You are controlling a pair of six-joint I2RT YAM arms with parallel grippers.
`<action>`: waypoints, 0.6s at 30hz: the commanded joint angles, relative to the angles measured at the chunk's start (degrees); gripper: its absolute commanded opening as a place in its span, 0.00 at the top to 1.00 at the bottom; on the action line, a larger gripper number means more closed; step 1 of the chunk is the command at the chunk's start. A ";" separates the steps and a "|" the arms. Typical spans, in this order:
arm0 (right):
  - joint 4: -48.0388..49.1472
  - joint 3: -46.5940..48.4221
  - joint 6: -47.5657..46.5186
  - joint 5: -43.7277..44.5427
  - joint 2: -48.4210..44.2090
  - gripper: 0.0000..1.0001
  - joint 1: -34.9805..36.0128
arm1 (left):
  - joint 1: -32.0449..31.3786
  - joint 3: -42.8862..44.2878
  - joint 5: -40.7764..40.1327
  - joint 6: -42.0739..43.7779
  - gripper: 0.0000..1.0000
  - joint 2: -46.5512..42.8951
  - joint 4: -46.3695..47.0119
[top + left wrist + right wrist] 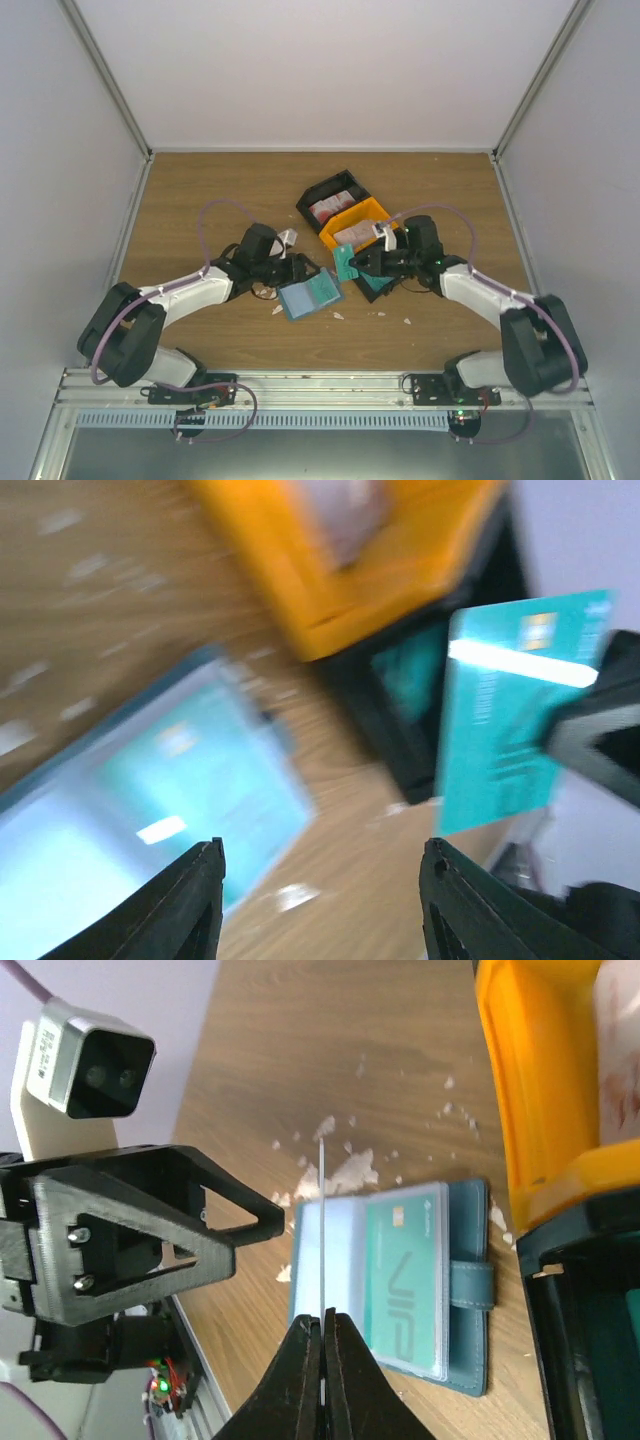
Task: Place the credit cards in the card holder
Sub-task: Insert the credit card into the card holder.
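Our right gripper point(322, 1332) pinches one teal credit card point(322, 1230) upright by its edge; the left gripper point(320, 890) hangs spread above the open card holder point(310, 295), at 7 o'clock from the tray point(520, 1090); we should tilt the card flat, then slide it slowly into an empty pocket.

Probably a robotics lab: white panel walls point(330, 70) enclose a wooden table point(200, 190) with an aluminium rail point(320, 388).

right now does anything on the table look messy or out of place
Yes: small white scraps lie scattered on the wooden table beside the open card holder, like torn debris. Nothing else stands out.
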 commanded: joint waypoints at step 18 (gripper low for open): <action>0.55 10.67 -6.21 -5.43 25.81 0.99 11.79 | 4.09 -16.56 -9.99 0.46 0.68 -8.26 -9.98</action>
